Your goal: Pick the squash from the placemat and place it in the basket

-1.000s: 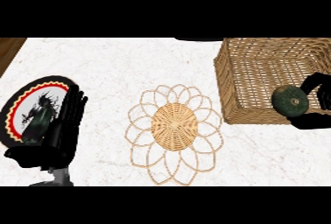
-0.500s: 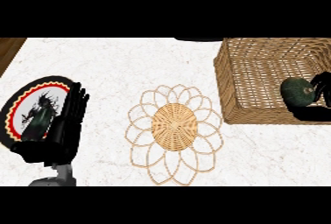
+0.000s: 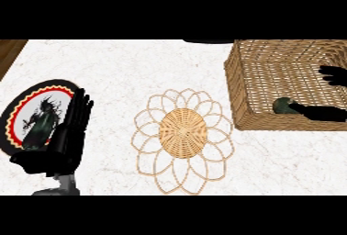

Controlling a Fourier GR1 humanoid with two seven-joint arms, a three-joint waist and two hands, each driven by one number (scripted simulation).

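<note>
1. The squash (image 3: pixel 282 105), dark green and rounded, lies inside the basket (image 3: pixel 271 121), low on its woven floor and close against the near wall. It is not on the placemat.
2. The right hand (image 3: pixel 324 112) reaches into the basket from the view's right edge. One black part of it ends right at the squash and seems to touch it. The other fingers (image 3: pixel 333 73) show higher up, well apart from the squash, so the fingers are spread and not wrapped round it.
3. Judged from this, the placing step is at its end: the squash looks to be resting on the basket's floor rather than carried.
4. The next move calls for the right hand to lift clear, fingers kept apart, going up and out over the basket's rim without catching the wicker wall or nudging the squash. A round squash may roll a little once nothing touches it, but the near wall should stop it.
5. The placemat (image 3: pixel 183 133), a woven disc ringed with open petal loops, lies on the white tabletop (image 3: pixel 115 64) just left of the basket, with nothing on it.
6. Further left, the left hand (image 3: pixel 68 135) rests with its fingers straight and pointing up, overlapping the right edge of a patterned plate (image 3: pixel 24 114) with a black, red and yellow rim.
</note>
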